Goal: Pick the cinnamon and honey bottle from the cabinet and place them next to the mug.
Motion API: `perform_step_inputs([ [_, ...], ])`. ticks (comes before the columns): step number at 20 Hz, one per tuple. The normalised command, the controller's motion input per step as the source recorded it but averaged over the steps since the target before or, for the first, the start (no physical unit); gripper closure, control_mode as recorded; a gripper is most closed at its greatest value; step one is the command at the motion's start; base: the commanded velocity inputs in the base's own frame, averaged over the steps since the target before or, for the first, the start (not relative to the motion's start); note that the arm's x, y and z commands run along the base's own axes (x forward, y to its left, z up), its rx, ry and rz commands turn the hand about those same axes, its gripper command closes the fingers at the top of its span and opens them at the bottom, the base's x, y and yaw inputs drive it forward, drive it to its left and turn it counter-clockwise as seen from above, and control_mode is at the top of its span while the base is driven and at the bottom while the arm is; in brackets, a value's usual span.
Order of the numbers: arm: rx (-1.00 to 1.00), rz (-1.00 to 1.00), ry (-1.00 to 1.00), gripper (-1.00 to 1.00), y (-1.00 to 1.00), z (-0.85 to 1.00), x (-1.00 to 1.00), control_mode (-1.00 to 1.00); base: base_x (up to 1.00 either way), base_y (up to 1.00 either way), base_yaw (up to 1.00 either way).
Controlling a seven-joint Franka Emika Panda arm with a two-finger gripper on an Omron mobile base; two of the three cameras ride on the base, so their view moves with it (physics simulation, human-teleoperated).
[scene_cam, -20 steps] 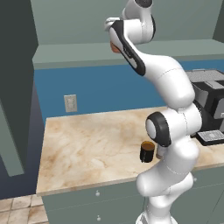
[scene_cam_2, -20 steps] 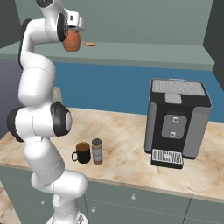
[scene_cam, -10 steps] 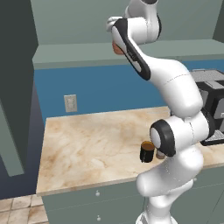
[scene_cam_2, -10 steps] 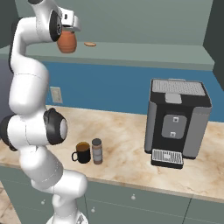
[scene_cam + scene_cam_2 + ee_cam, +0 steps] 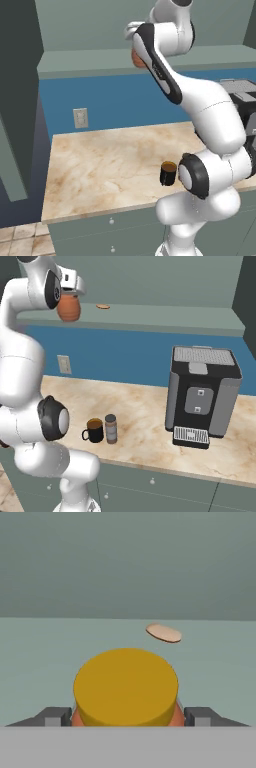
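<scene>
A: Checking the honey (image 5: 68, 307): it is clamped between the claw's (image 5: 127, 716) two fingers, jaws about two-thirds open, one on each side of the ribbed body, yellow lid facing the hand camera.

B: Change over the last second?

A: The jar has been drawn a little outward and down from the cabinet (image 5: 165, 318). It is now seen at the shelf's front edge, toward its left end in the right base view. The elbow has been swung out to make that pull. Whether the base is fully clear of the shelf cannot be told.

B: Anything left on the shelf?

A: A small flat tan disc (image 5: 163, 632), well behind the jar. Not part of the job.

B: Cinnamon (image 5: 110, 428)?

A: Already set upright on the counter (image 5: 150, 406), just beside the mug (image 5: 94, 430), near the front edge.

B: So half is judged done.

A: Agreed. The extraction is judged nearly finished; a lowering to the counter by the mug is expected next. A free spot is seen on the mug's handle side. The grip should be kept firm, as the jar is wide and rounded.
</scene>
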Motion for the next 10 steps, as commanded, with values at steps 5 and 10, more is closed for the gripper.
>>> perform_step_inputs([
  [5, 0.00, 0.01, 0.00, 1.00, 0.00, 0.00, -0.57, -1.00, 0.00, 0.00, 0.00],
  [10, 0.00, 0.00, -0.01, 1.00, 0.00, 0.00, -0.64, -1.00, 0.00, 0.00, 0.00],
])
